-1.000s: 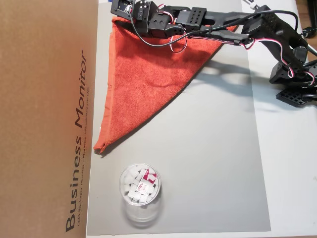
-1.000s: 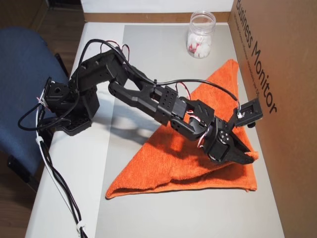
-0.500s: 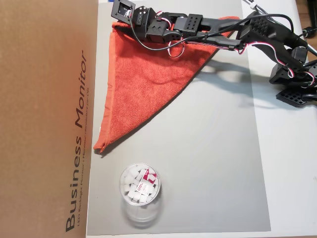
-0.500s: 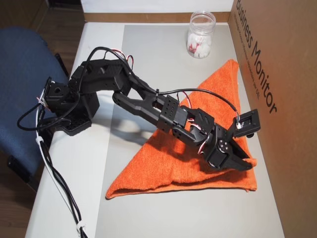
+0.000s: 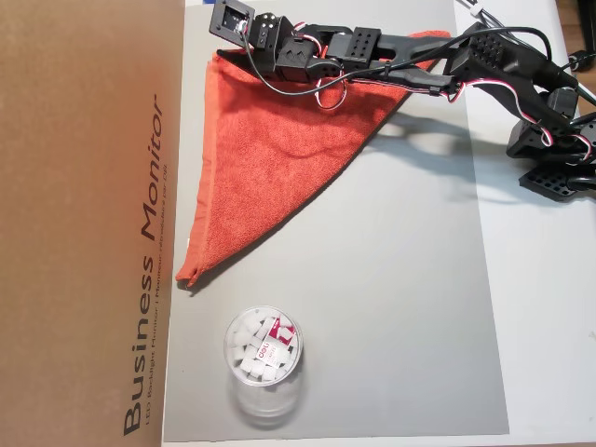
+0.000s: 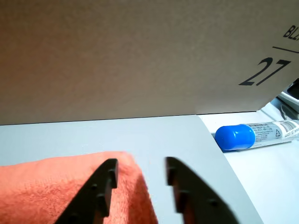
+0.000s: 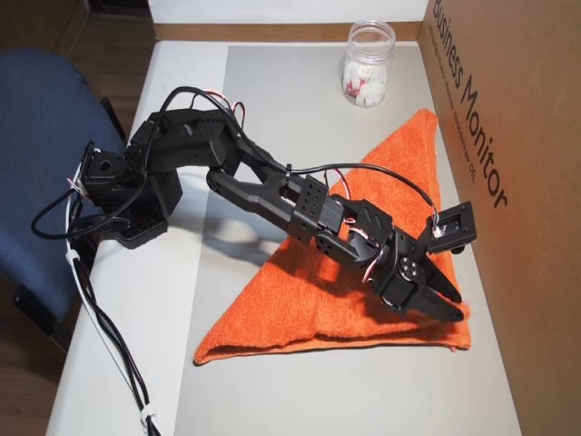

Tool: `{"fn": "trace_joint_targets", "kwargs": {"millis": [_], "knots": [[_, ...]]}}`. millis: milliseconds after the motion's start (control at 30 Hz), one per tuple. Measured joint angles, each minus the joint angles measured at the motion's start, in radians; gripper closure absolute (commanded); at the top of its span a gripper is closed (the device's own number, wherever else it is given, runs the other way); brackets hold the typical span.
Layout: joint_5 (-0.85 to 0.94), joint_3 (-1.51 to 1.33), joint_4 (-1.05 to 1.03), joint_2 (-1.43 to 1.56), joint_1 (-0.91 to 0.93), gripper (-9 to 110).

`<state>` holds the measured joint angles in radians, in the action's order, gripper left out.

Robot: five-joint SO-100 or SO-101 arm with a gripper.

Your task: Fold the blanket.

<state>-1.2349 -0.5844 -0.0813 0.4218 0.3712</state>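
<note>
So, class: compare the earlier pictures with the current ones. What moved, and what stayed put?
The gripper barely moved over the folded blanket at its corner by the cardboard box, jaws open, gripping nothing. The blanket's lifted corner came down; the plastic jar and grey mat stayed put.

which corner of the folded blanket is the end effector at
The square corner beside the cardboard box, far from the cup. The end effector hangs open over that corner of the blanket; the two sharper tips lie apart.

White table [image 7: 118, 363] w/ grey mat [image 5: 410, 307], arm base [image 7: 136, 213], cardboard box [image 5: 84, 223].
</note>
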Motion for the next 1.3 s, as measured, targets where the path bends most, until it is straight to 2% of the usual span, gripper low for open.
{"fn": "trace_joint_targets", "kwargs": {"millis": [467, 900, 1300], "knots": [[0.002, -0.003, 0.0, 0.002, -0.021, 86], [0.006, -0.362, -0.012, 0.319, -0.011, 91], [-0.253, -0.612, -0.012, 0.572, 0.003, 88]]}}
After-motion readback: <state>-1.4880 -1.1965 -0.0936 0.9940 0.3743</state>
